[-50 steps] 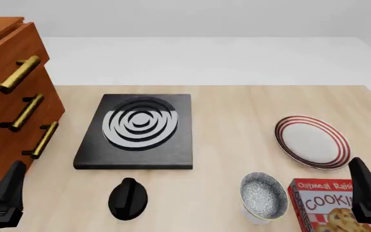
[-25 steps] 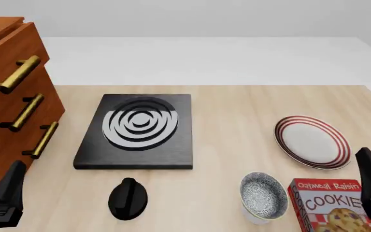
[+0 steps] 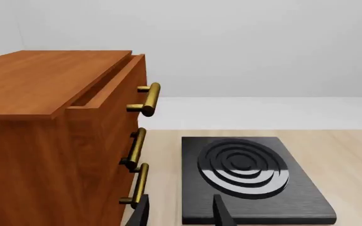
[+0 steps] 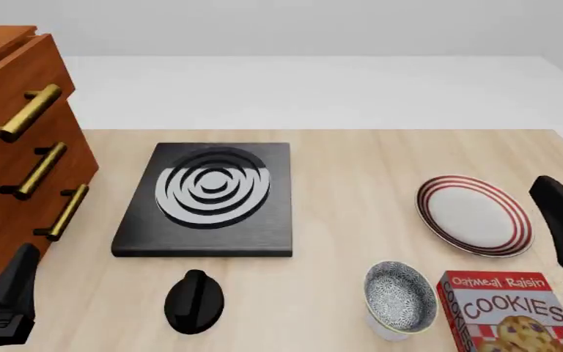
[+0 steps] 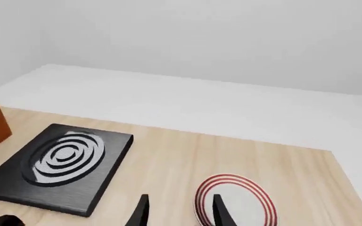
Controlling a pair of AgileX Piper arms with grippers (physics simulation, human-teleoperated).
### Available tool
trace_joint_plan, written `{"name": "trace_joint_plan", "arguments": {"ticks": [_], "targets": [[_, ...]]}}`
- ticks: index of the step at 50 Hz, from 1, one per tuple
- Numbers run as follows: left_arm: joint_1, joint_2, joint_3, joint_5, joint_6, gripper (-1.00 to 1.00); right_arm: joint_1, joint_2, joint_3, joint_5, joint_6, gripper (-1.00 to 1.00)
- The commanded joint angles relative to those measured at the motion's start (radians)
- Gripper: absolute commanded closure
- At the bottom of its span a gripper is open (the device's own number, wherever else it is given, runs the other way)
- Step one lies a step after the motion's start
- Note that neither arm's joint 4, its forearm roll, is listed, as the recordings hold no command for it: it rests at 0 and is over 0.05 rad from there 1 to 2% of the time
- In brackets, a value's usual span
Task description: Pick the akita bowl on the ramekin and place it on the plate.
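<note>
The akita bowl (image 4: pixel 400 295), dark and speckled inside, stands near the table's front edge, tilted a little toward me. The ramekin lies under it; only a white bit shows below the bowl, and I cannot separate it from the bowl's outside. The red-ringed plate (image 4: pixel 474 215) (image 5: pixel 245 203) lies behind and right of the bowl. My right gripper (image 4: pixel 561 220) (image 5: pixel 179 217) hovers at the right edge beside the plate, open and empty. At the front left corner my left gripper (image 4: pixel 9 297) (image 3: pixel 181 216) is open and empty too, next to the cabinet.
A cookie box (image 4: pixel 509 312) lies right beside the bowl. A black stove plate (image 4: pixel 208 196) (image 3: pixel 250 174) (image 5: pixel 58 165) sits mid-table with a black knob (image 4: pixel 193 301) in front. A wooden drawer cabinet (image 4: pixel 12 154) (image 3: pixel 55 132) stands along the left side.
My right gripper has lifted from above the cookie box and moved farther back, now level with the plate at the right edge. The left arm, bowl and plate have not moved.
</note>
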Motion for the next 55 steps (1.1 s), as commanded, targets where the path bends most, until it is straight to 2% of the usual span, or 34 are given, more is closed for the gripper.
{"name": "trace_joint_plan", "arguments": {"ticks": [1,5,8,10,11,12,14,17,19,27,29,32,38,46,55], "targets": [[0.0,0.0,0.0,0.0,0.0,-1.0,0.316,0.208,-0.334,0.455,-0.09,-1.0],[0.0,0.0,0.0,0.0,0.0,-1.0,0.337,0.23,-0.368,0.494,-0.094,-1.0],[0.0,0.0,0.0,0.0,0.0,-1.0,0.375,0.263,-0.395,0.523,-0.058,-1.0],[0.0,0.0,0.0,0.0,0.0,-1.0,0.392,0.286,-0.392,0.535,-0.074,-1.0],[0.0,0.0,0.0,0.0,0.0,-1.0,0.415,0.302,-0.391,0.542,-0.051,-1.0],[0.0,0.0,0.0,0.0,0.0,-1.0,0.426,0.312,-0.388,0.546,-0.07,-1.0],[0.0,0.0,0.0,0.0,0.0,-1.0,0.434,0.323,-0.394,0.554,-0.064,-1.0],[0.0,0.0,0.0,0.0,0.0,-1.0,0.444,0.351,-0.397,0.566,-0.091,-1.0],[0.0,0.0,0.0,0.0,0.0,-1.0,0.454,0.366,-0.4,0.567,-0.081,-1.0],[0.0,0.0,0.0,0.0,0.0,-1.0,0.469,0.398,-0.361,0.563,-0.108,-1.0],[0.0,0.0,0.0,0.0,0.0,-1.0,0.48,0.396,-0.344,0.562,-0.1,-1.0],[0.0,0.0,0.0,0.0,0.0,-1.0,0.493,0.404,-0.312,0.561,-0.129,-1.0],[0.0,0.0,0.0,0.0,0.0,-1.0,0.488,0.392,-0.271,0.57,-0.143,-1.0],[0.0,0.0,0.0,0.0,0.0,-1.0,0.507,0.377,-0.216,0.572,-0.124,-1.0],[0.0,0.0,0.0,0.0,0.0,-1.0,0.51,0.378,-0.18,0.571,-0.141,-1.0]]}}
